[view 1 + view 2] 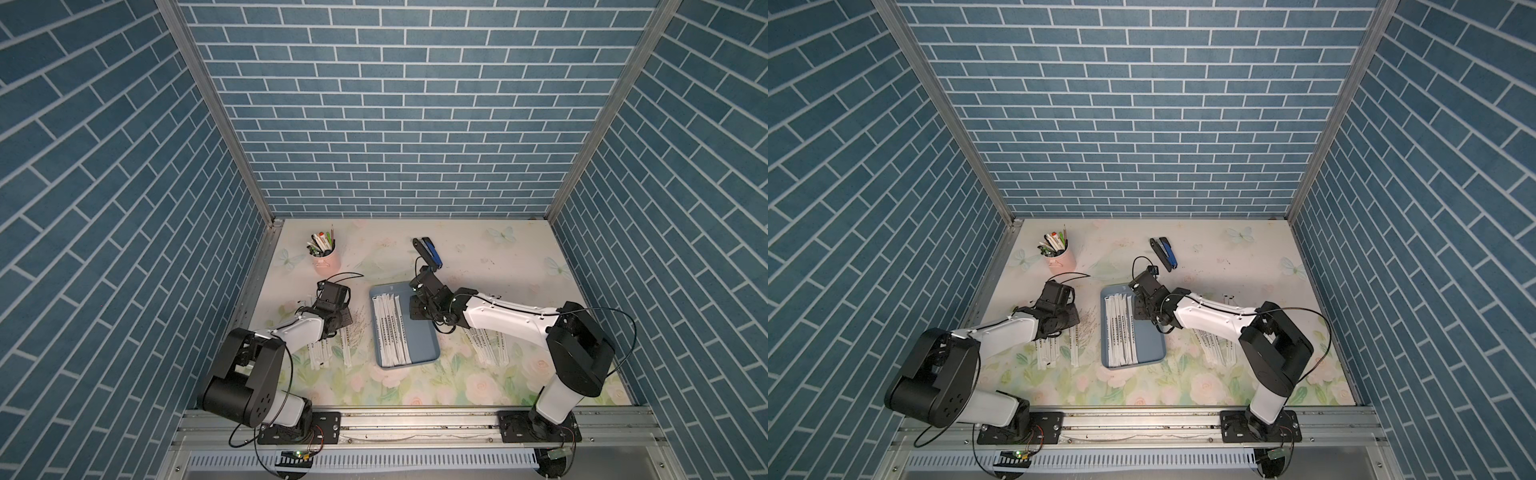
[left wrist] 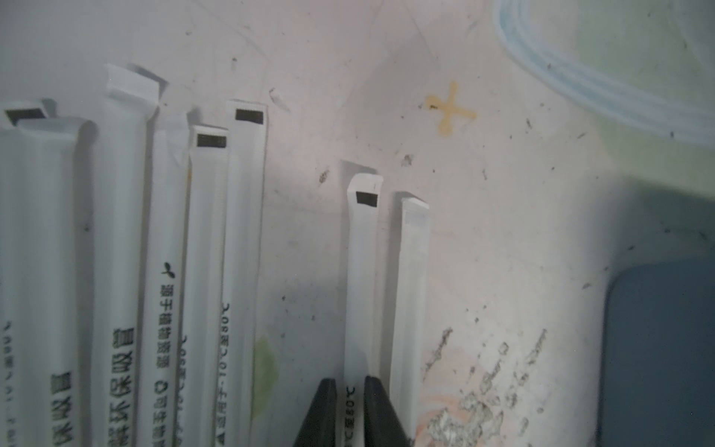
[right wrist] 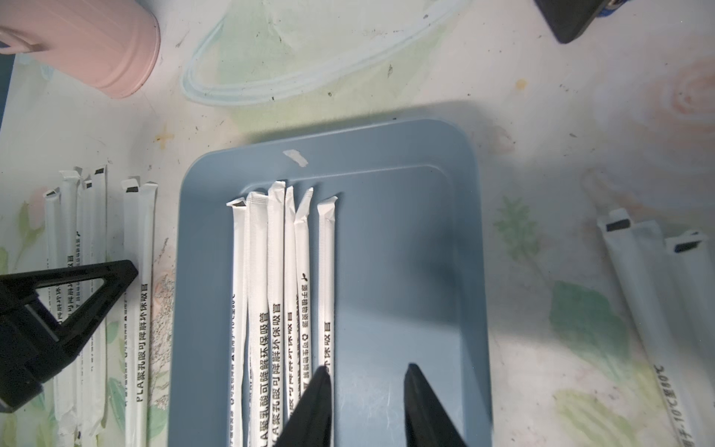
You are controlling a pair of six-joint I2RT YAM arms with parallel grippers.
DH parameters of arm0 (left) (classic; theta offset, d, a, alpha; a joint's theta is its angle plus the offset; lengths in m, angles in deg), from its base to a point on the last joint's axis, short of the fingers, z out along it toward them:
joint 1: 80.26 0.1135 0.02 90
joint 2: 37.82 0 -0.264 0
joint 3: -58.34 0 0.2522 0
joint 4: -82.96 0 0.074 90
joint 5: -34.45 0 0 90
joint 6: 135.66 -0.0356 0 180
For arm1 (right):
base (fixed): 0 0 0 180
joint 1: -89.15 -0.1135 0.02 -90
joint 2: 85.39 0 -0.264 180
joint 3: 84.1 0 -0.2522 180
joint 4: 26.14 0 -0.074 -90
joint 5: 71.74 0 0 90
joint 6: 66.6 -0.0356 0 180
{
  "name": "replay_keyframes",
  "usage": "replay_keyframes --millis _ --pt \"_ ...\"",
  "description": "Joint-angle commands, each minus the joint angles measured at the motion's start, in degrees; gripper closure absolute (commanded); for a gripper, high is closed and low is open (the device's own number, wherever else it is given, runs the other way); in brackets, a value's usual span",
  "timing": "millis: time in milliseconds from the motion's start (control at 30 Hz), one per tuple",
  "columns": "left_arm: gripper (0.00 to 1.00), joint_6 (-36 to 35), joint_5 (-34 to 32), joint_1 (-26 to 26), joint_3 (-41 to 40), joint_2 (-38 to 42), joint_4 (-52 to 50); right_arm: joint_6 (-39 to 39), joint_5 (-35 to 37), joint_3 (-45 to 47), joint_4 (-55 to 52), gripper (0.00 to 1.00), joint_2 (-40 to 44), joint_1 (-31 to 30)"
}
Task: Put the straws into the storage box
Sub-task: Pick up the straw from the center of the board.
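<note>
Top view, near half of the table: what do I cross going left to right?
Loose straws → blue tray, with straws in its left half → more loose straws. Pink cup and stapler, farther back, overlap these, so omitted.

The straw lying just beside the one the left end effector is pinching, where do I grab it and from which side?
I'd pinch that straw mid-shaft across its narrow width, straight down from above. It lies flat on the table, thin and long; the pinched straw sits close alongside, so open only slightly.
</note>
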Motion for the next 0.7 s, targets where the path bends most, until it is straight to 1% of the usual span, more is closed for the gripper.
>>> replay_keyframes --millis 0,100,233,467,667 --pt "0.89 1.52 0.87 0.08 -2.89 -1.01 -5.18 1.29 1.8 0.51 0.59 0.67 1.87 0.16" --pt "0.96 1.99 -0.37 0.03 -2.62 -0.74 -6.65 1.29 1.79 0.26 0.74 0.67 1.85 0.19" --pt "1.0 1.1 -2.32 -0.15 -0.18 -1.09 -8.47 1.41 1.79 -0.07 0.74 0.68 1.84 0.21" --pt "1.0 0.59 -2.97 -0.47 2.25 -1.25 -9.59 1.38 1.97 0.16 0.83 0.68 1.94 0.19" --pt "1.0 0.74 -4.16 -0.53 3.09 1.58 -11.34 1.47 1.71 -0.11 0.83 0.68 1.58 0.19"
